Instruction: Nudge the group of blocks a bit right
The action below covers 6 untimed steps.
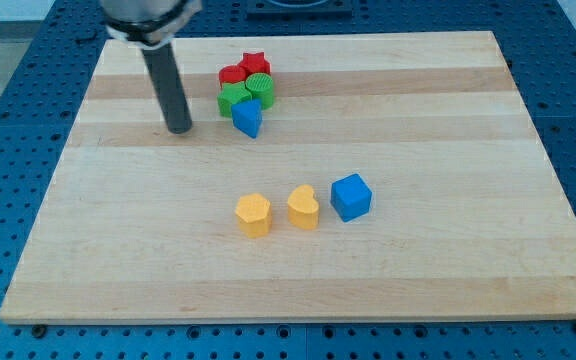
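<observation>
While bunched, red, green, blue blocks [246, 93] touch | my tip [180, 130] left, grasping nothing

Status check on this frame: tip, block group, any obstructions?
My tip down on the board, at the view's left of the cluster, apart. Group bunched: red, green, blue blocks. Path to the view's right unobstructed.

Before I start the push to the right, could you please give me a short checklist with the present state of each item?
1. My tip is left of the cluster: ok.
2. Gap between tip and green block: ok.
3. Cluster tight, red star, red block, green cylinder, blue block touching: ok.
4. Board right of the cluster has room: ok.
5. Tip level with the cluster's middle: not ok, it sits low.
</observation>
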Motion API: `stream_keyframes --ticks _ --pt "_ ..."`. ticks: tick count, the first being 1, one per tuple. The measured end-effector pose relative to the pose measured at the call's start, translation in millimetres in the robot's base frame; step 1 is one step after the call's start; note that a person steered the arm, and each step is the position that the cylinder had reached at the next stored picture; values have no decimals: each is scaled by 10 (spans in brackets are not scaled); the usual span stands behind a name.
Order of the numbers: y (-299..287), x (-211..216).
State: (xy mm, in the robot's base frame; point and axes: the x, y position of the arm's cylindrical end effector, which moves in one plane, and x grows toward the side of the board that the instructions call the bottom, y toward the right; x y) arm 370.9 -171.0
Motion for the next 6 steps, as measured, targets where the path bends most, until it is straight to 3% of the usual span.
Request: stream_keyframes --ticks 2,6 --pt "-18 -559" --pt "743 -569"
